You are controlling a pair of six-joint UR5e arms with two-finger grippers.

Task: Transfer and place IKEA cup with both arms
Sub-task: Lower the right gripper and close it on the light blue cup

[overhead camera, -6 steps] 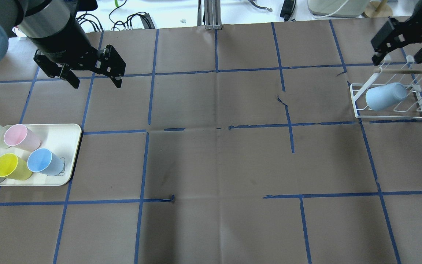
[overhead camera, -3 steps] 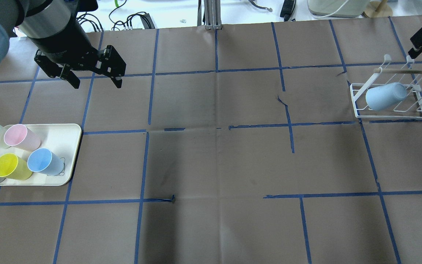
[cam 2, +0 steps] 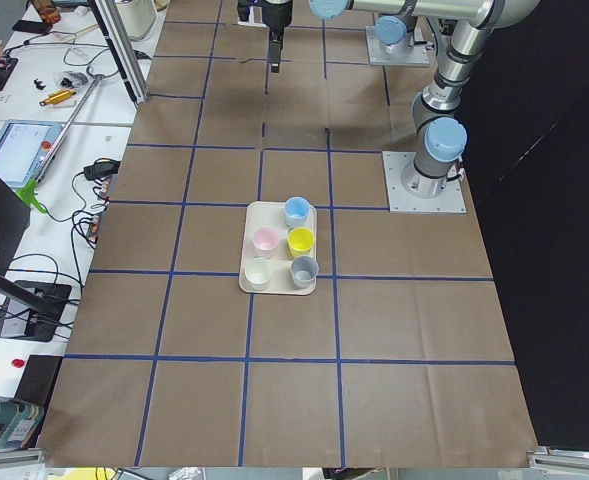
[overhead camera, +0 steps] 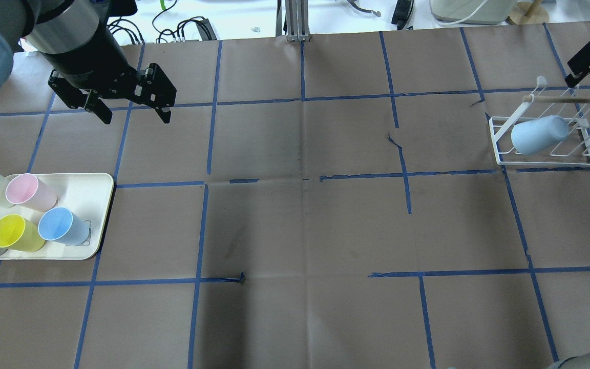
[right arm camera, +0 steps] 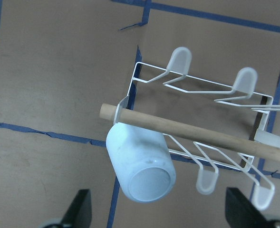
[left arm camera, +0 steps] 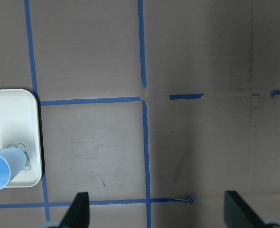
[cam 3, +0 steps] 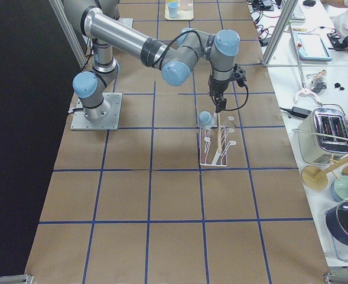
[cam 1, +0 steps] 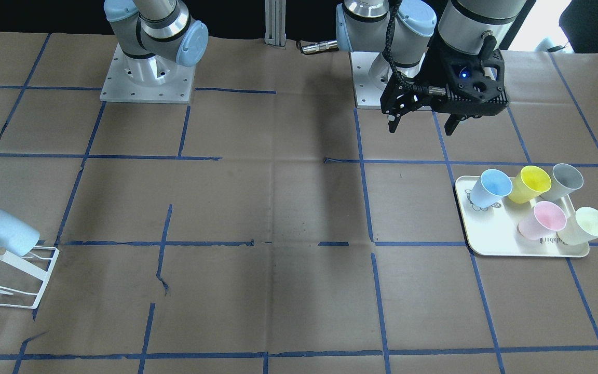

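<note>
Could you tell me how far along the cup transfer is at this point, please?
Done: one blue cup hangs inverted on the rack. In hand: nothing. The right claw is open above the rack, and the left claw is open and empty beyond the tray. Left: seemingly nothing for that cup; a second blue cup stands on the tray.

Lighting: even and diffuse, from above. Table (overhead camera: 325,230): matte brown, with a soft, broad shadow band down its middle and dim patches under the arms. Far bench (overhead camera: 249,15): bleached near white. Side views: unlit black beside the table. Wrist views: surface sharp; left gripper (left arm camera: 159,209) and right gripper (right arm camera: 159,209) fingertips dark and soft-edged at the frame's lower edge.
</note>
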